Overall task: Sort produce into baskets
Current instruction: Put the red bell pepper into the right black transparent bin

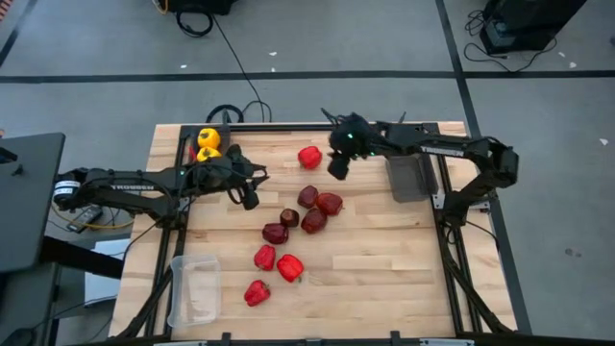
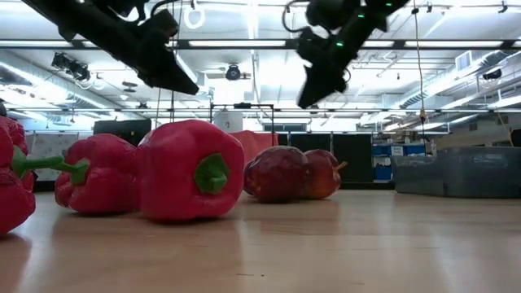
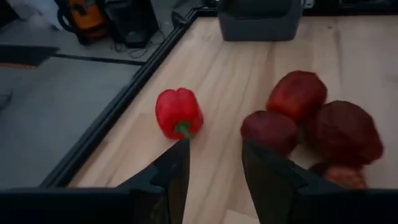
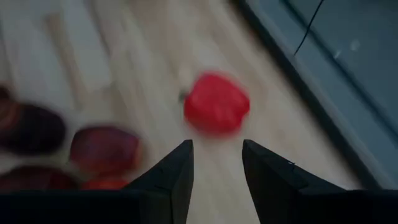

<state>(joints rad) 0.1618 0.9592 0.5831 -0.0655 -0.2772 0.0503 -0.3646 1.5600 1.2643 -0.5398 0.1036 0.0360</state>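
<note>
Both hands hang empty, fingers parted: right hand just beside the lone red pepper near the worktop's far edge, left hand over bare wood. Maroon fruits cluster mid-worktop; clear tray sits at the near-left corner.

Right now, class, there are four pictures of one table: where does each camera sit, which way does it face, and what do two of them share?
High: above, facing down on table, both arms, left gripper, right gripper.
Low: table height, facing level; red pepper close, both arms overhead.
Left wrist: past its own open gripper at a lone red pepper.
Right wrist: past its own open gripper.
Shared: both wrists see that lone pepper.
</note>
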